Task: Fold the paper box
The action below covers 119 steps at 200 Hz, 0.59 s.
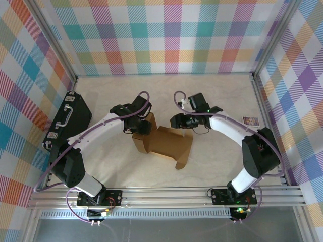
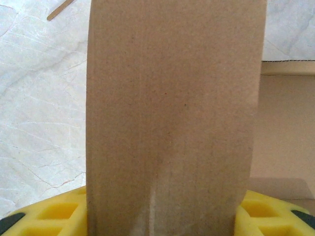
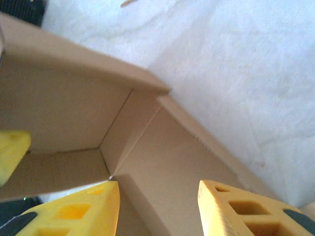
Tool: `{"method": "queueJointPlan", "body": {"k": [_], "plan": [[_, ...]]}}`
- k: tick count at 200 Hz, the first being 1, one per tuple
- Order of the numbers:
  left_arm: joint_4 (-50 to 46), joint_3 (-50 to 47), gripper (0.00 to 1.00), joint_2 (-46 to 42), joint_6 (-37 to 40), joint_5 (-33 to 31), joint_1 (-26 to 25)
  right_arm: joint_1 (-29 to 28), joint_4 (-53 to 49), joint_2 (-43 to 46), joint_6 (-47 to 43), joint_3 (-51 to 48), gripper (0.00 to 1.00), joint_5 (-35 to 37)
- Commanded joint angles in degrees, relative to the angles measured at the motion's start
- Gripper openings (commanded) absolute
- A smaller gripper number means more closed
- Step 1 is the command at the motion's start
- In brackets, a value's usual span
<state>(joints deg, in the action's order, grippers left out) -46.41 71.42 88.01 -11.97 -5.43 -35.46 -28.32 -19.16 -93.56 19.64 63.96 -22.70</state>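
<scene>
The paper box (image 1: pixel 164 143) is brown cardboard, partly folded, lying in the middle of the table. One wall stands up at its left end, and a flap (image 1: pixel 182 160) hangs off the near right. My left gripper (image 1: pixel 143 127) is at that raised wall. In the left wrist view a wide cardboard flap (image 2: pixel 172 113) fills the whole gap between the yellow fingers (image 2: pixel 54 211), so the gripper (image 2: pixel 165 209) is shut on it. My right gripper (image 1: pixel 177 121) hovers over the box's far right corner. Its jaws stand open over the inner panel (image 3: pixel 172 157) with nothing between them (image 3: pixel 157 189).
A black hard case (image 1: pixel 70 121) with a handle lies against the left wall. A tiny printed packet (image 1: pixel 251 120) sits near the right wall. A thin wooden stick (image 2: pixel 61 9) lies on the tabletop beyond the box. Plaid walls enclose three sides.
</scene>
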Motion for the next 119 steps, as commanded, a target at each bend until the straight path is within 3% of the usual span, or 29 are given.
{"method": "queueJointPlan", "body": {"k": [1,39,119], "plan": [[-3.3,0.7,0.5,1.5,0.6,0.9,0.0,1.2,-2.7,-4.5,-1.8,2.7,0.46,1.9],[-3.2,0.6,0.5,1.5,0.6,0.9,0.0,1.3,-2.2,-9.3,-4.8,4.9,0.44,0.4],[-3.4,0.7,0.5,2.0,0.6,0.7,-0.1,1.4,-0.6,-8.9,-8.8,1.8,0.47,-0.6]]}}
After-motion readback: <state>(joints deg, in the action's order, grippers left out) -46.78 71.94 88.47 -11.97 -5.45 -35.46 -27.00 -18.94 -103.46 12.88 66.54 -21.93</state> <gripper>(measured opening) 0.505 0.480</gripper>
